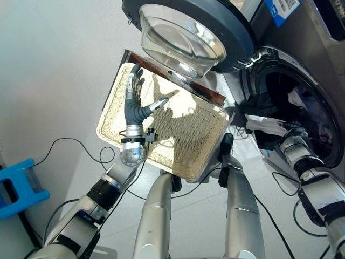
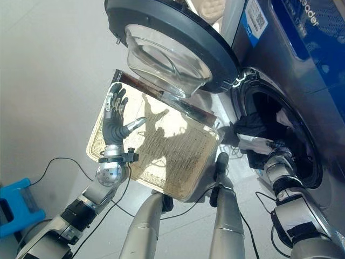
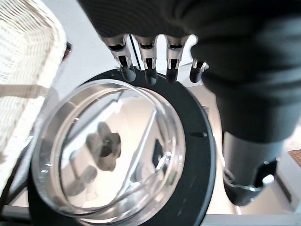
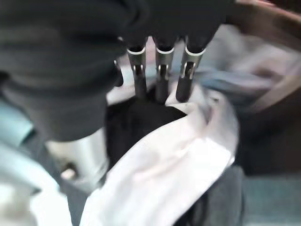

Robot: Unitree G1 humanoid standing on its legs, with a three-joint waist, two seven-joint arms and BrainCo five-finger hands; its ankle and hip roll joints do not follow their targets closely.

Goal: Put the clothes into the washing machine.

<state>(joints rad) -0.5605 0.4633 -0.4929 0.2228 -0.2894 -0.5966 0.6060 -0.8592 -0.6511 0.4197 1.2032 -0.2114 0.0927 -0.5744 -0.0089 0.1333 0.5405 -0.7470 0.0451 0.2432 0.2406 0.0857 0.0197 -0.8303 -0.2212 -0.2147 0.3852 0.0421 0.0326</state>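
The front-loading washing machine stands at the right with its round glass door swung wide. A white garment and a black one hang at the lower lip of the drum mouth. My right arm reaches into that mouth. In the right wrist view my right hand has straight fingers resting on the black cloth beside the white cloth. My left hand is open with spread fingers, held over the wicker basket, which holds no clothes. The left wrist view looks past its fingers at the door glass.
The basket lies on a stand right under the hanging door, the stand's far edge a dark brown strip. A blue plastic stool sits at the left. Pale floor stretches left of the basket.
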